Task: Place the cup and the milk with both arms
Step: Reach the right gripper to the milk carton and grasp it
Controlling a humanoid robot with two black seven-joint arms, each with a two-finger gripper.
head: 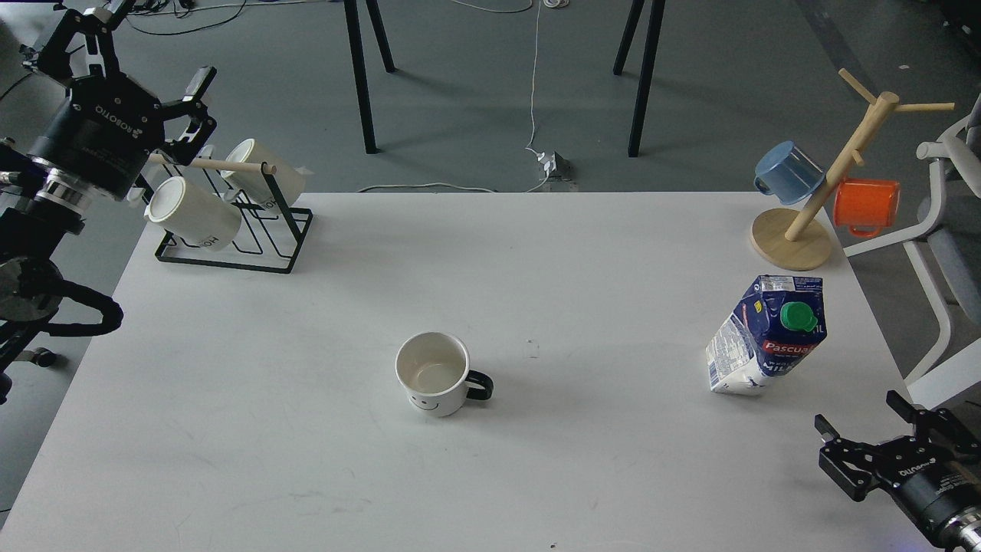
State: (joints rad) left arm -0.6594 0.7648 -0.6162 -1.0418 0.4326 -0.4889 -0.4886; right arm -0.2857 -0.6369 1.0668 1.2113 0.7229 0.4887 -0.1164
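One cup, one milk

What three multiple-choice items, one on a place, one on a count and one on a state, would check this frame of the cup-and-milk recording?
1. Where does the milk stand, seen from the head view?
A. Near the table's right edge, in front of the wooden mug tree
B. Inside the black wire rack
C. Touching the cup

2. How many mugs hang on the wooden mug tree?
A. None
B. Two
C. Four

3. What is the state of the cup?
A. Lying on its side
B. Upright and empty
C. Held in a gripper

Answers:
1. A, the carton stands alone on the right, well apart from the cup.
2. B, one blue mug and one orange mug hang there.
3. B, its open mouth faces up, the inside looks bare, and both the left gripper and the right gripper are away from it.
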